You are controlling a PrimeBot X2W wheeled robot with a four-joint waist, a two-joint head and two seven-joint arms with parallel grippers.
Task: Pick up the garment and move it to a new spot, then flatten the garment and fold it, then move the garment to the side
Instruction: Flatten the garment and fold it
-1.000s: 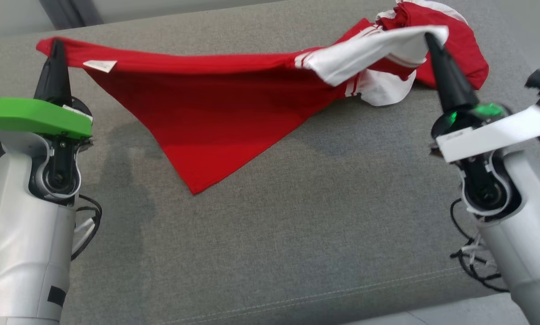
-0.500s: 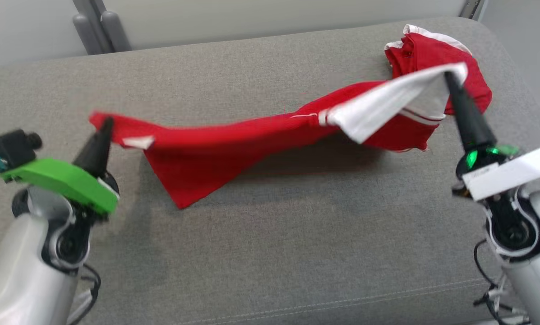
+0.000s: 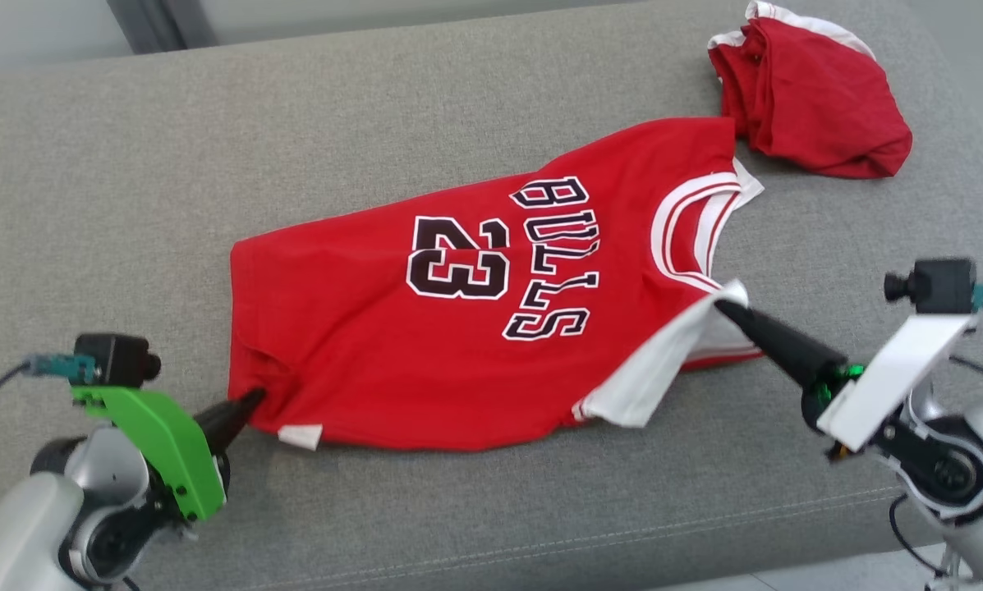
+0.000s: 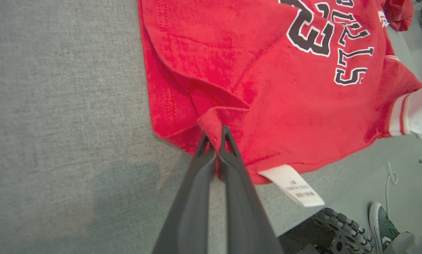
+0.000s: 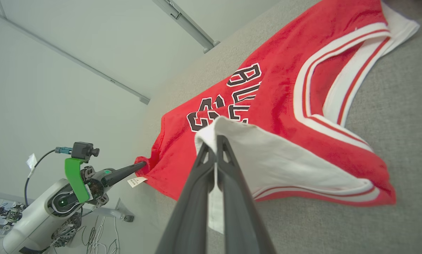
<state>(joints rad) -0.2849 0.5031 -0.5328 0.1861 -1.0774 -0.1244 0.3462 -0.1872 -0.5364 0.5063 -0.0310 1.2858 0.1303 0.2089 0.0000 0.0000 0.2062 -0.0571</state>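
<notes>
The garment (image 3: 458,328) is a red basketball jersey with white trim and black lettering, spread front side up across the grey couch cushion (image 3: 376,115). My left gripper (image 3: 254,397) is shut on a pinch of its red hem at the near left corner, seen close in the left wrist view (image 4: 216,133). My right gripper (image 3: 721,305) is shut on the white shoulder strap at the near right, which is folded back a little (image 5: 214,139). A white care label (image 4: 292,186) sticks out by the left fingers.
A second red garment (image 3: 811,98) lies bunched at the far right corner of the cushion. The cushion's front edge runs just behind both arms. A person's shoe (image 4: 381,225) and a wheel (image 4: 337,234) stand on the floor below.
The jersey hung twisted in the air between both grippers; now it lies spread on the cushion. Both grippers came down and toward me, still holding it. The camera has also shifted.
</notes>
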